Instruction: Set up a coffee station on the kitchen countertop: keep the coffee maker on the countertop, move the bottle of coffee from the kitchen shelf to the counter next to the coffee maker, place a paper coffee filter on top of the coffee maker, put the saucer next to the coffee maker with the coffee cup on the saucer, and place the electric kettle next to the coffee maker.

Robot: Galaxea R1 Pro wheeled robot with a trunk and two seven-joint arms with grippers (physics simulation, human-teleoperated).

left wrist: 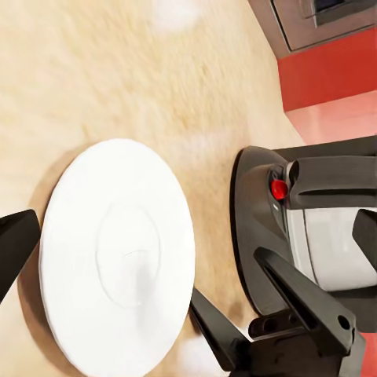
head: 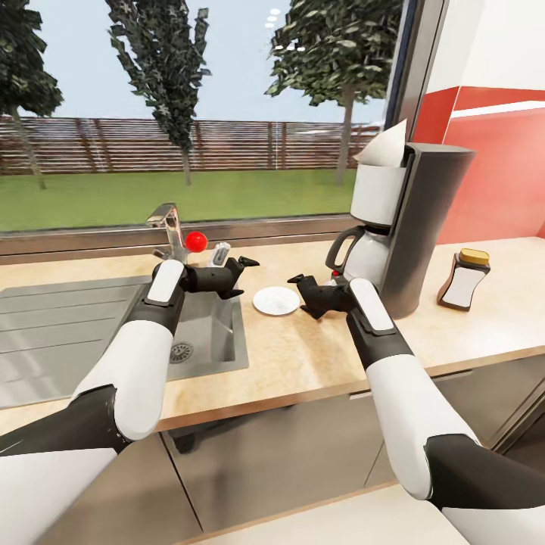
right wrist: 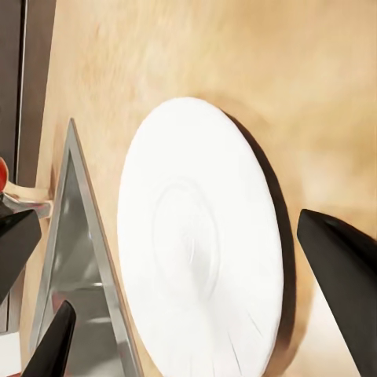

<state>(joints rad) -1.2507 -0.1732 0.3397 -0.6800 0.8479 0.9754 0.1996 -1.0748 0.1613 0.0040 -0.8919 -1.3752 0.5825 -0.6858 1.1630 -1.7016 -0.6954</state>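
Beige wood-grain kitchen countertop carried the flat round white saucer, bare, between both grippers. Left gripper and right gripper each stood with jaws wide, holding nothing. Farther back stood the tall dark grey coffee maker; to its right, the small dark yellow-capped bottle of coffee.
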